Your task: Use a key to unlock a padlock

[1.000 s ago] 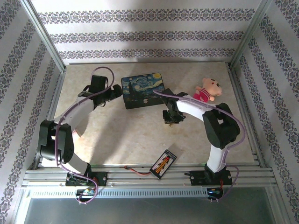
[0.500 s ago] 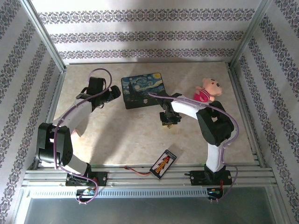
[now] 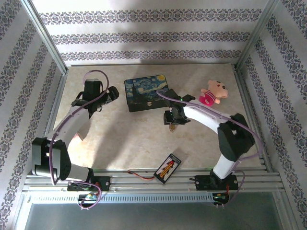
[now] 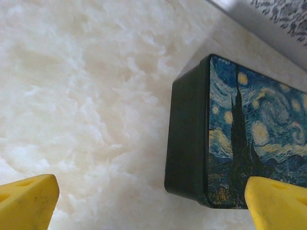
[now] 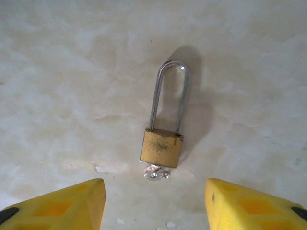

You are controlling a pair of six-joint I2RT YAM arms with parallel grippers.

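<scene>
Brass-gold padlock [image 5: 161, 147] with a long silver U-shackle lies flat on the pale marbled table [image 3: 124, 139], mid-table, just near of the right near corner of the dark blue Starry Night box [image 3: 146, 92]. In the right wrist view its shackle points away from the fingers. Small grey metal key [image 5: 154, 172] touches the base of the lock body; can't tell if it's seated in the keyway.

Right gripper [image 5: 153, 194] hangs over the lock, yellow fingers apart, nothing between them, lock just beyond the tips. Bare table all round the lock in that view.

Left gripper [image 4: 153, 206] sits just left of the box, fingers spread wide and empty. Box's left end wall [image 4: 187, 139] is between the tips and nearer the right-hand one. Open table to the left of it.

Other items:
- pink plush doll [image 3: 212, 93], right of the box and far-right of the right gripper [image 3: 172, 120], apart from it
- black rectangular strip with coloured marks [image 3: 167, 168], at the near edge and well apart from the lock

Aluminium frame rails and patterned walls bound the table on the left, right and far sides.
</scene>
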